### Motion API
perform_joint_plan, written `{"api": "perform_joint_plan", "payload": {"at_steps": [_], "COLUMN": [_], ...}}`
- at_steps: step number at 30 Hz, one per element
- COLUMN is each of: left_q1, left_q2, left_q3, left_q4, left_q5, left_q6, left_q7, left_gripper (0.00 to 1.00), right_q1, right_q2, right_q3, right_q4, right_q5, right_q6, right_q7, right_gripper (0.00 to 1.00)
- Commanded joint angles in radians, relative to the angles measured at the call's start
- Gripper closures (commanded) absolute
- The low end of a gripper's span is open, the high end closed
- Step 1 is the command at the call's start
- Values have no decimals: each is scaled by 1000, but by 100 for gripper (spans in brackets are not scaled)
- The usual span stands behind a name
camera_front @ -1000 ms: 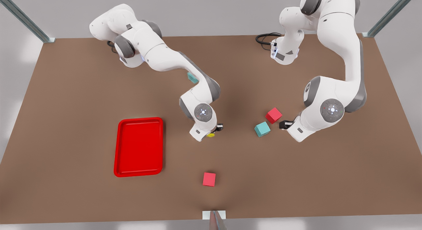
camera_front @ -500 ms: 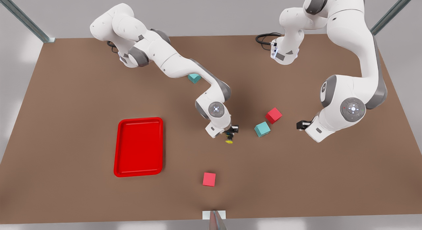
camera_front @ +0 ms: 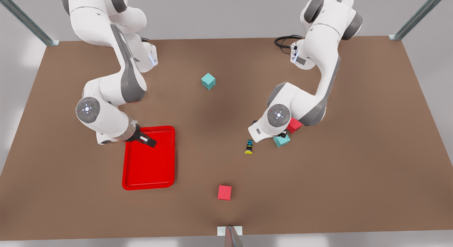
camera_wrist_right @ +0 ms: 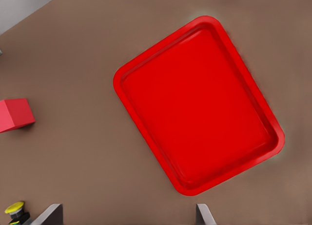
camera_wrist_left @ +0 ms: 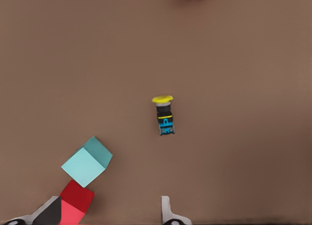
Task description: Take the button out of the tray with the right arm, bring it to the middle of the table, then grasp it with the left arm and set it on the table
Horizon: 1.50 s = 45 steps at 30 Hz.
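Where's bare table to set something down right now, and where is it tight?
Free: the stretch between the red tray and the button, and the table beyond the lone red cube toward the front view's right. Crowded: the button, teal cube and red cube under the left pincer. The right pincer is over the tray.

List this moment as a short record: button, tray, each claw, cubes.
button: lying on its side on the table, mid-table, held by nothing
tray: bare, on the front view's left
right claw: open, above the tray's near corner
left claw: open, by the button, over the teal cube and the red cube; fingertips
other cubes: teal, red, both apart
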Motion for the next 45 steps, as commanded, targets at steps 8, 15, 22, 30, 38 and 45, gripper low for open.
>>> {"api": "perform_joint_plan", "payload": {"at_steps": [8, 15, 22, 30, 38, 45], "left_q1": [-51, -49, -57, -51, -48, -46], "left_q2": [206, 269, 275, 288, 288, 285], "left_q3": [4, 5, 7, 7, 8, 8], "left_q4": [10, 12, -24, -51, -96, -94], "left_q5": [1, 1, 28, 59, 68, 68], "left_q6": [260, 315, 373, 403, 436, 426], "left_q7": [36, 31, -18, -24, -69, -82], "left_gripper": [0, 0, 0, 0, 0, 18], "right_q1": [-309, -353, -363, -361, -364, -352], "right_q2": [-83, -54, -54, -35, -8, -28], "right_q3": [135, 144, 144, 143, 140, 143], "right_q4": [64, 81, 83, 89, 135, 124], "right_q5": [-83, -133, -129, -145, -140, -146], "right_q6": [-251, -251, -256, -73, -85, -90], "right_q7": [-662, -686, -688, -685, -686, -682], "right_gripper": [0, 0, 0, 0, 0, 0]}}
